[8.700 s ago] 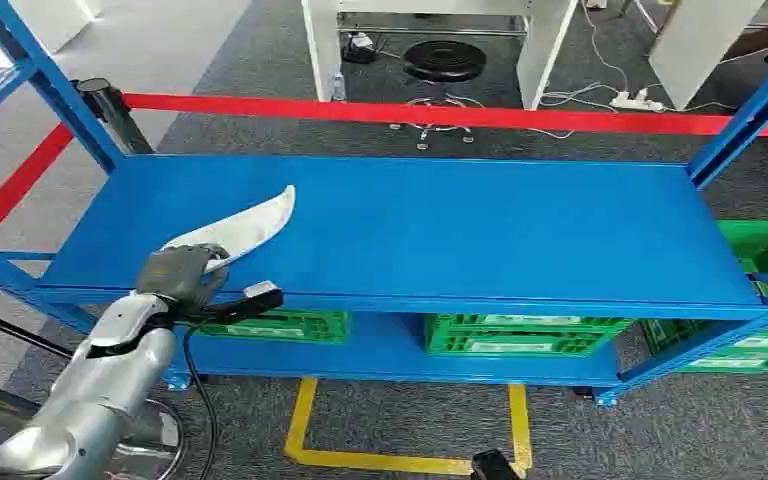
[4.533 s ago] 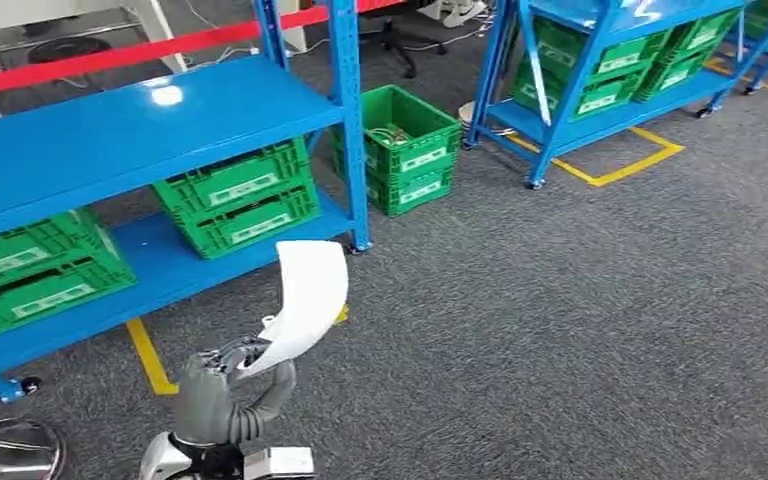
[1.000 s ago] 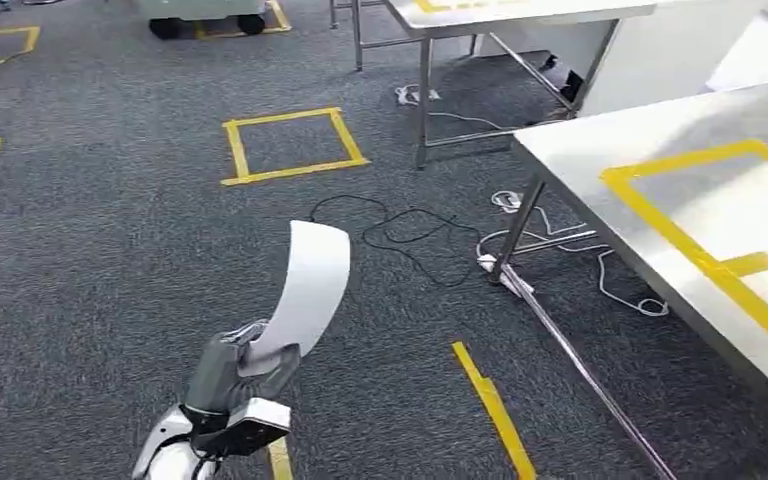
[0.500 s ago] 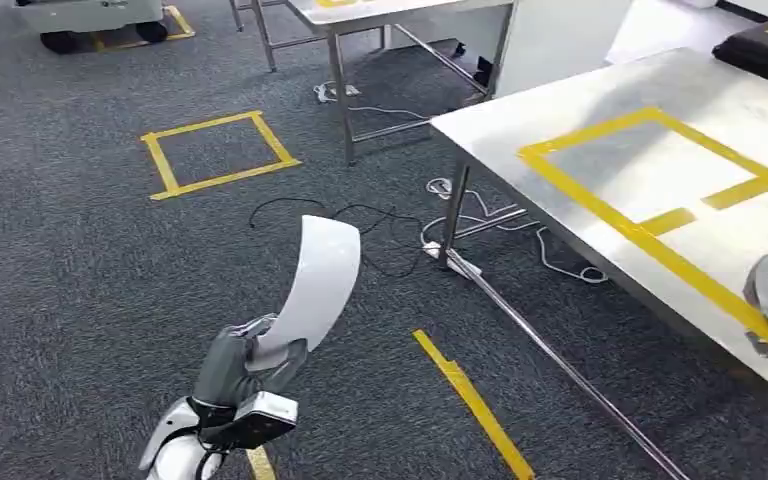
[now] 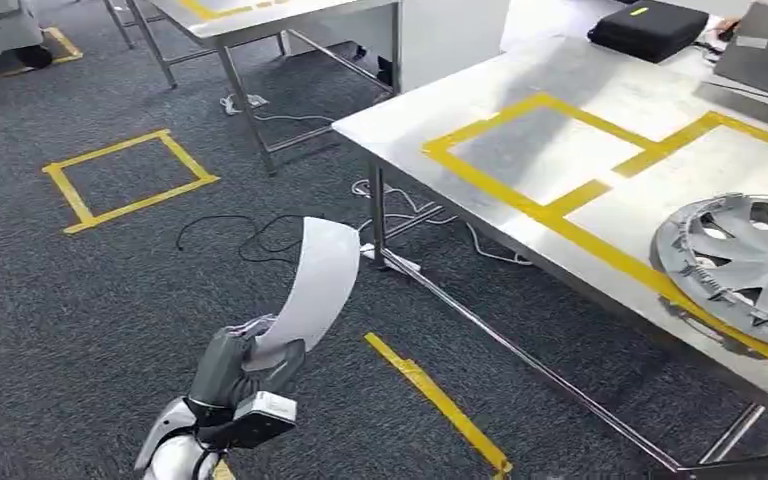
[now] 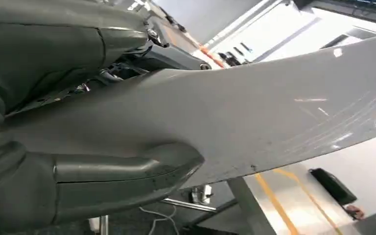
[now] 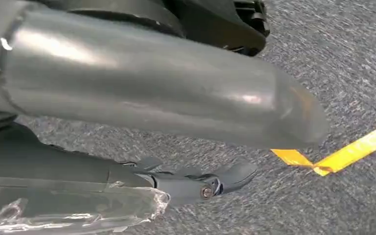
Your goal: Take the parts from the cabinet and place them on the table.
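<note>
My left hand (image 5: 240, 365) grips the lower end of a curved white panel part (image 5: 318, 275), which stands upright above the carpet at the lower left of the head view. In the left wrist view the thumb (image 6: 78, 181) presses against the same white part (image 6: 274, 107). A steel table (image 5: 560, 150) marked with yellow tape stands to the right, apart from the part. A silver hubcap (image 5: 745, 255) lies on it near the right edge. My right hand (image 7: 152, 112) hangs over the carpet with its fingers apart and nothing in them.
A black case (image 5: 648, 22) lies at the table's far end. A second steel table (image 5: 250, 12) stands behind. Loose cables (image 5: 260, 235) run on the carpet by the table leg (image 5: 377, 215). Yellow floor tape forms a square (image 5: 125, 180) and a strip (image 5: 435, 400).
The whole view has swung right as I turn: the table has come closer and the hubcap is now mostly in view. My left hand still holds the white part the same way.
</note>
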